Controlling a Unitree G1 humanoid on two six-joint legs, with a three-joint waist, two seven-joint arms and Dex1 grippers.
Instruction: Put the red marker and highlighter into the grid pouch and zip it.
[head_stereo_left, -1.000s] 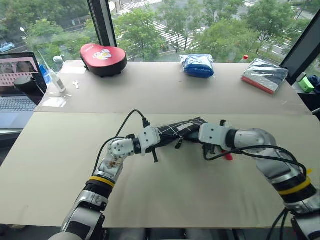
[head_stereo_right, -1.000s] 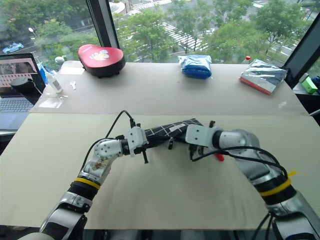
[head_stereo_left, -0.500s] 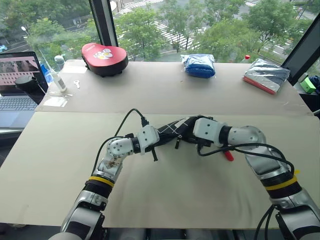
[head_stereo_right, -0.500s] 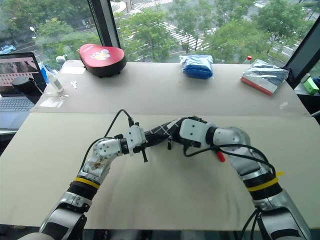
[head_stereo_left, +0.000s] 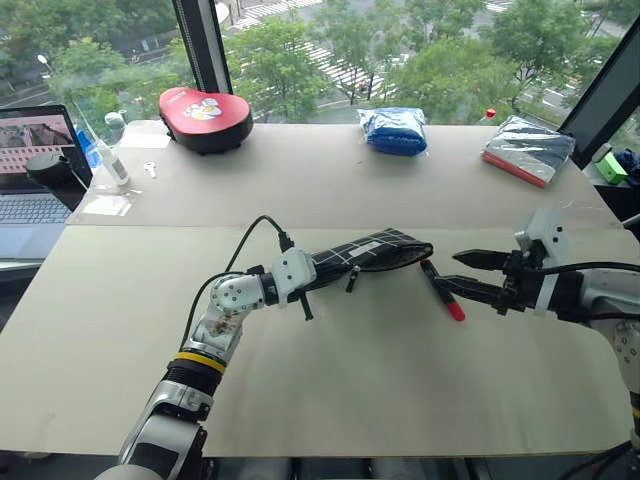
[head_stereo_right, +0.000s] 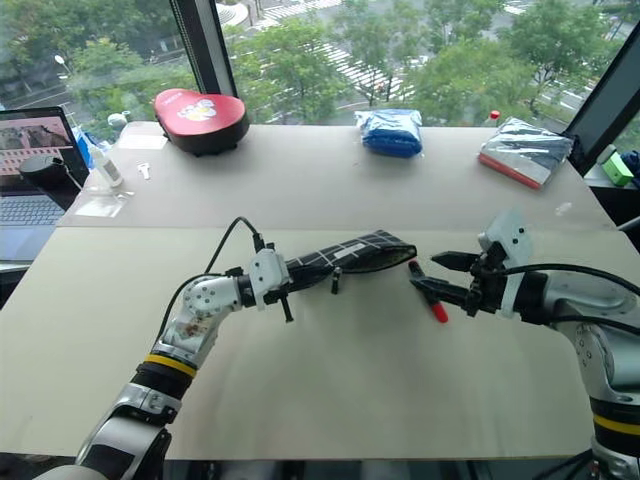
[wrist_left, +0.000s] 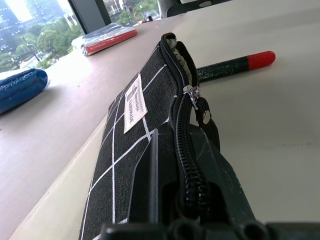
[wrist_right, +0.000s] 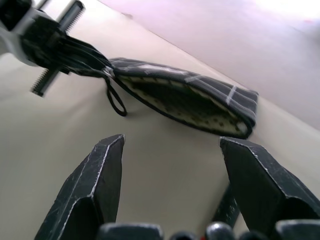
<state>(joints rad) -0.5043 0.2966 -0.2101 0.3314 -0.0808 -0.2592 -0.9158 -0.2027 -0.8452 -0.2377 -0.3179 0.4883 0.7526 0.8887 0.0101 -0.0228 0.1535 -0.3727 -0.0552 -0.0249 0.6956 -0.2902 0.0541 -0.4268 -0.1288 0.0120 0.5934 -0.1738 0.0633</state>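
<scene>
A: Grid pouch (head_stereo_left: 370, 254)?
B: Out on the near beige counter (head_stereo_left: 330, 380), about mid-width, lifted at one end, mouth gaping toward the right. Pull cord (head_stereo_left: 352, 282) dangling under it.

A: Red marker (head_stereo_left: 442, 290)?
B: Flat on the counter just past the pouch's open end, black tip toward the pouch, red end nearer the front edge. Not touching the pouch as far as visible.

A: Rest of the surface and room?
B: Second, paler counter (head_stereo_left: 300, 175) butted up behind, against a big window with trees and a street outside. On it: red heart-shaped case (head_stereo_left: 207, 117), blue bag (head_stereo_left: 395, 130), a flat clear-wrapped packet with a red edge (head_stereo_left: 528, 150), a small spray bottle (head_stereo_left: 113, 160). Laptop (head_stereo_left: 35, 165) at far left.

A: Left end effector (head_stereo_left: 308, 278)?
B: Clenched on the grid pouch's closed end, pinching the zipper edge and propping it up.

A: Right end effector (head_stereo_left: 468, 275)?
B: Released, fingers spread wide, nothing between them. Hanging beside the marker's black end, pointed back toward the pouch.

A: Differences between views?
B: Left wrist view: white label (wrist_left: 132, 102), zipper slider and teeth up close, marker beyond. Right wrist view: straight into the open mouth, pale dotted lining (wrist_right: 200, 116) inside. Contents impossible to tell.
</scene>
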